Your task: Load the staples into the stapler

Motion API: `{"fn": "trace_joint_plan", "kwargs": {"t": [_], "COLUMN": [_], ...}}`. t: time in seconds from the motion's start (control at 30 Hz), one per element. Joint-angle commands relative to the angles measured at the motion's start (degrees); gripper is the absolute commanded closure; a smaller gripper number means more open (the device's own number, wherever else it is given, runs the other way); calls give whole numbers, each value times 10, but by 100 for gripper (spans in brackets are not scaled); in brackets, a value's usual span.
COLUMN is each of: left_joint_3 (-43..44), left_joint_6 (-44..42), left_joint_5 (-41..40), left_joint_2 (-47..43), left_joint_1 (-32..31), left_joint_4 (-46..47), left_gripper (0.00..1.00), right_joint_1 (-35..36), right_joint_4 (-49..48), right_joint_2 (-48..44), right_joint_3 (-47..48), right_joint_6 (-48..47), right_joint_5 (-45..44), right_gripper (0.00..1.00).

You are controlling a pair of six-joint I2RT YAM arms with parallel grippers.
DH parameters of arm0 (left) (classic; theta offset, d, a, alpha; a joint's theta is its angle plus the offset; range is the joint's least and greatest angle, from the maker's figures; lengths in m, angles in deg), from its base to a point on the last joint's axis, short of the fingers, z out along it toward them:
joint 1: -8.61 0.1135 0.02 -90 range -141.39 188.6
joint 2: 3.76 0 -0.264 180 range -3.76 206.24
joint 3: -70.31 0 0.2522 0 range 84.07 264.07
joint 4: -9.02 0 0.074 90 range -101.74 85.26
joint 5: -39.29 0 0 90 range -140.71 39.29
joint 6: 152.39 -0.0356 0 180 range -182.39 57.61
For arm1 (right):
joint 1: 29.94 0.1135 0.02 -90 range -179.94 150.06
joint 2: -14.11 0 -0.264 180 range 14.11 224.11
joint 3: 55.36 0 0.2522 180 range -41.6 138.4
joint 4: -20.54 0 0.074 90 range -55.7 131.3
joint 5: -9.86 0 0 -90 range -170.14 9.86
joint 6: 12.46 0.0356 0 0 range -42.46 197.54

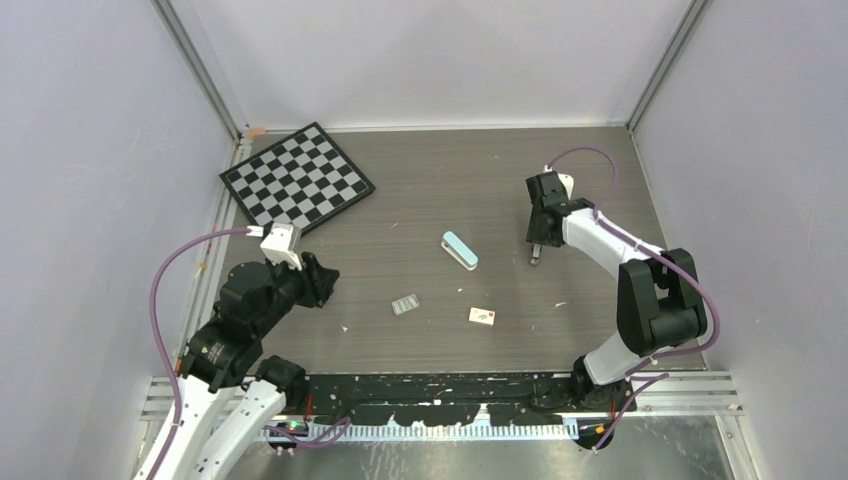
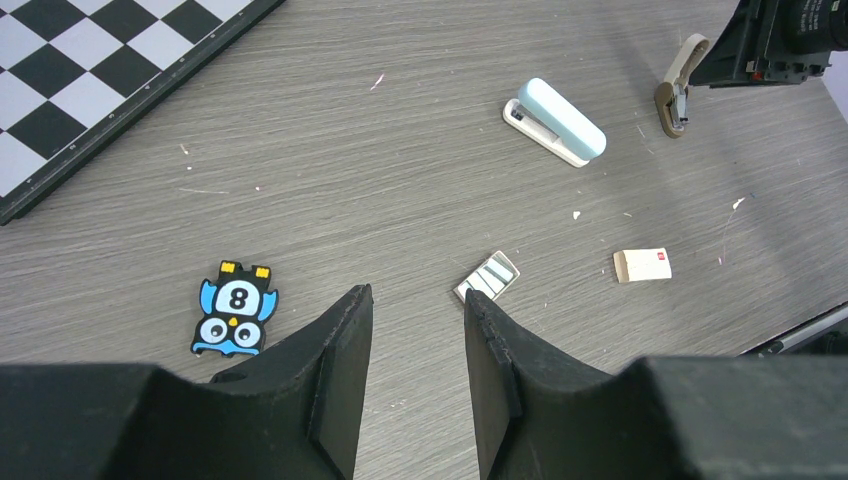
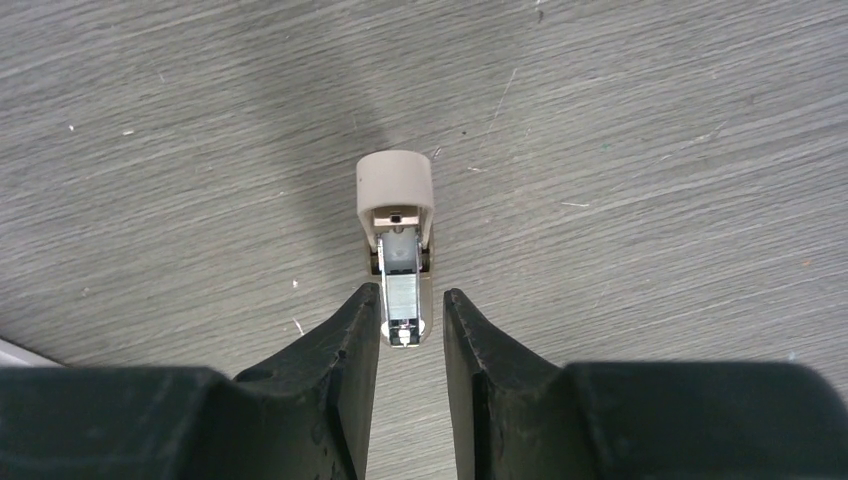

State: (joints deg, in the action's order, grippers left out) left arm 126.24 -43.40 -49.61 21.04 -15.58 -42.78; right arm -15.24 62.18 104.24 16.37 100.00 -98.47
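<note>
Staples (image 2: 487,277) lie just ahead of left gripper (image 2: 415,294), jaws apart.

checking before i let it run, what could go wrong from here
The right gripper straddles the tan tool, not the stapler, so it may work the wrong item. The staples lie flat on the table, apart from the open left gripper; a pinch could scatter them.

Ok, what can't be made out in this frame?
- Whether the right gripper grips the tan tool: in the right wrist view its fingers flank it, but contact is unclear.
- The stapler channel: the closed blue top hides it in the top and left wrist views.
- The staples: too small to count.
- The black-and-blue gadget: unseen from the top, likely under the left arm.
</note>
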Motion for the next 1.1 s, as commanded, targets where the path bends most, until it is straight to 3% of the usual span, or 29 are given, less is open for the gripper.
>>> {"fn": "trace_joint_plan", "kwargs": {"t": [0.0,1.07], "left_joint_3": [0,-1], "left_joint_6": [-9,-9], "left_joint_5": [1,-1], "left_joint_2": [2,3], "left_joint_1": [2,2], "left_joint_4": [15,17], "left_gripper": [59,59], "right_joint_1": [-7,-20], "right_joint_4": [-20,-46], "right_joint_2": [2,45], "right_joint_3": [21,0], "right_joint_6": [14,13], "right_joint_5": [-32,-25], "right_gripper": [65,65]}}
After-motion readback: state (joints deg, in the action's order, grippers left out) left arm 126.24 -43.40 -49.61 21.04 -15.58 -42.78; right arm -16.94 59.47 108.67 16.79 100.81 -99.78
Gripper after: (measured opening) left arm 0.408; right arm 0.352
